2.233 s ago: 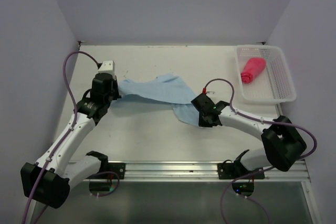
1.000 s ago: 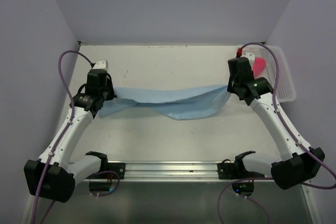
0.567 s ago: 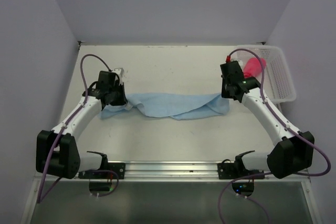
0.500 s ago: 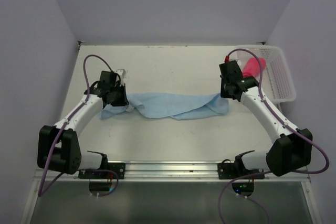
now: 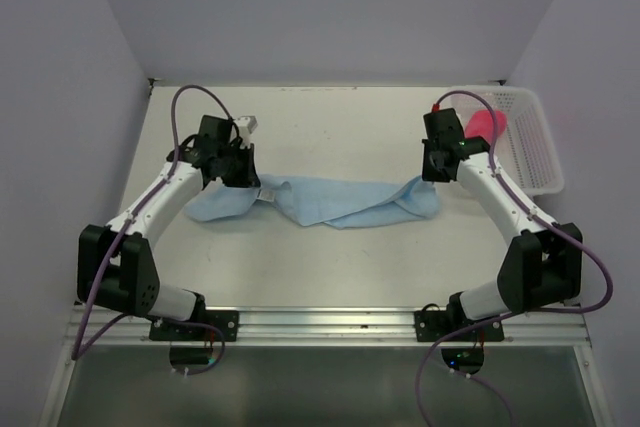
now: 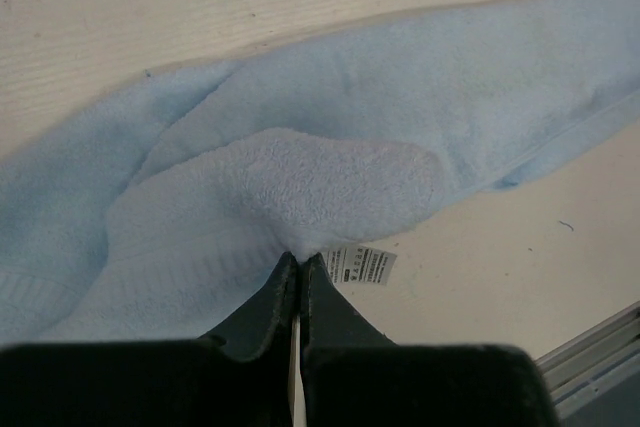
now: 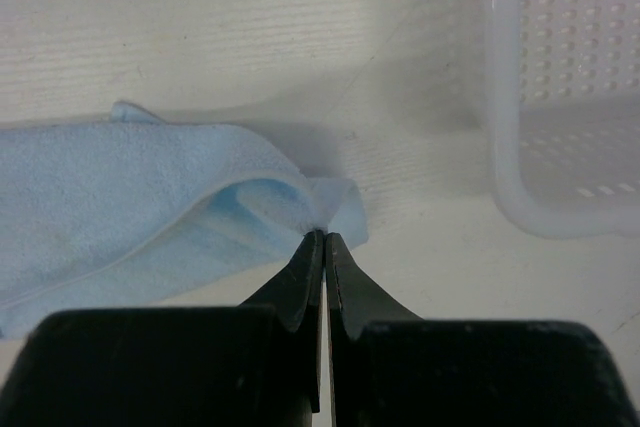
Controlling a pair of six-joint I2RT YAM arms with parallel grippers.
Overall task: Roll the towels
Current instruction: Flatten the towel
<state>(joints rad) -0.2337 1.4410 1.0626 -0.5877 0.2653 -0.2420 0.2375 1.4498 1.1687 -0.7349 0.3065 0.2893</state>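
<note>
The light blue towel [image 5: 345, 202] lies stretched left to right across the middle of the table, loosely bunched. My left gripper [image 5: 256, 183] is shut on a fold near the towel's left end; in the left wrist view its tips [image 6: 299, 257] pinch the terry cloth [image 6: 400, 97] beside a white label [image 6: 362, 265]. My right gripper [image 5: 431, 179] is shut on the towel's right corner, seen up close in the right wrist view [image 7: 324, 237] with the cloth [image 7: 100, 197] trailing left. The red-pink towel [image 5: 488, 125] lies rolled in the basket, partly behind my right arm.
The white mesh basket [image 5: 532, 162] stands at the back right, its wall [image 7: 560, 97] close to the right of my right gripper. Grey walls close in the table on three sides. A metal rail [image 5: 330, 322] runs along the near edge.
The towel was drawn out wider across the table. My left gripper moved right and down, drawing the towel's left end over itself. The right gripper rose and moved right and farther back.
</note>
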